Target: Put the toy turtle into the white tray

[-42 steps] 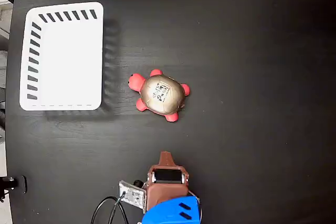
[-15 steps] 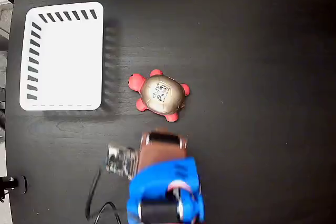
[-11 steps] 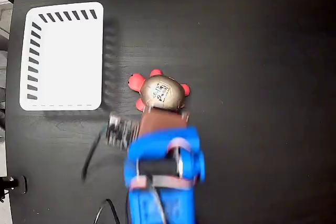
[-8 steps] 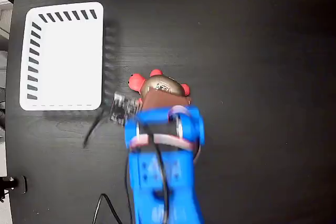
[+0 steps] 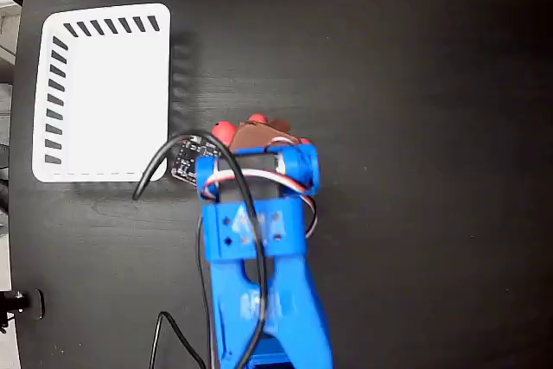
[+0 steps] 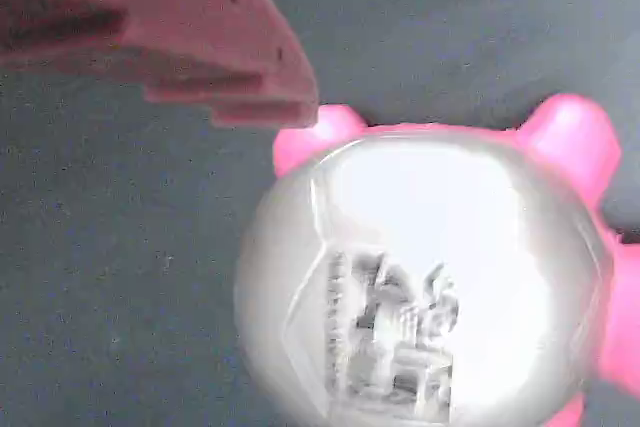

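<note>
The toy turtle (image 5: 224,133) lies on the black table, just right of the white tray (image 5: 108,170). In the fixed view only its red head, one red leg and a bit of another show, because my blue arm and brown gripper (image 5: 259,139) hang right over its shell. In the wrist view the shiny shell (image 6: 420,287) with its square printed mark fills most of the frame, with pink legs along its top edge. One reddish finger (image 6: 200,47) reaches in from the upper left, and its tip stands just beside a pink leg. The other finger is out of frame. The jaws look open, with nothing held. The tray is empty.
A small circuit board (image 5: 185,160) and a black cable loop (image 5: 155,170) stick out left of the wrist, close to the tray's lower right corner. The table's left edge (image 5: 19,213) runs just beyond the tray, and a black fitting (image 5: 22,302) sits there.
My arm has moved up the picture from the lower table to above the turtle, covering its shell. The turtle and the tray have stayed where they were.
</note>
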`<action>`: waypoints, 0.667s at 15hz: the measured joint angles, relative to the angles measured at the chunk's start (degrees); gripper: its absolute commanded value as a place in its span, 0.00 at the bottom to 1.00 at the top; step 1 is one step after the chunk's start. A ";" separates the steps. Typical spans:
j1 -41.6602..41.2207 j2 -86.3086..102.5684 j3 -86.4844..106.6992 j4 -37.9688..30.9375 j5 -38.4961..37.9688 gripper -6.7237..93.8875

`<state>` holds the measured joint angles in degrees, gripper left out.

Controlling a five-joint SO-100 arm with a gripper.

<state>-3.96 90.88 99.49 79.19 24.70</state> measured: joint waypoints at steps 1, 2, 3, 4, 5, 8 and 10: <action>-0.44 -0.44 0.00 0.18 0.00 0.66; -0.79 -1.49 0.00 0.35 0.35 0.67; -0.62 -2.37 0.00 0.09 0.88 0.67; -0.53 -3.52 0.00 -0.09 0.88 0.67; -0.62 -4.57 0.00 -0.09 0.88 0.67; -0.62 -8.09 0.00 -1.41 0.44 0.67; -0.53 -9.67 -0.26 -3.25 0.44 0.67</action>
<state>-4.48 81.21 99.23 75.94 25.14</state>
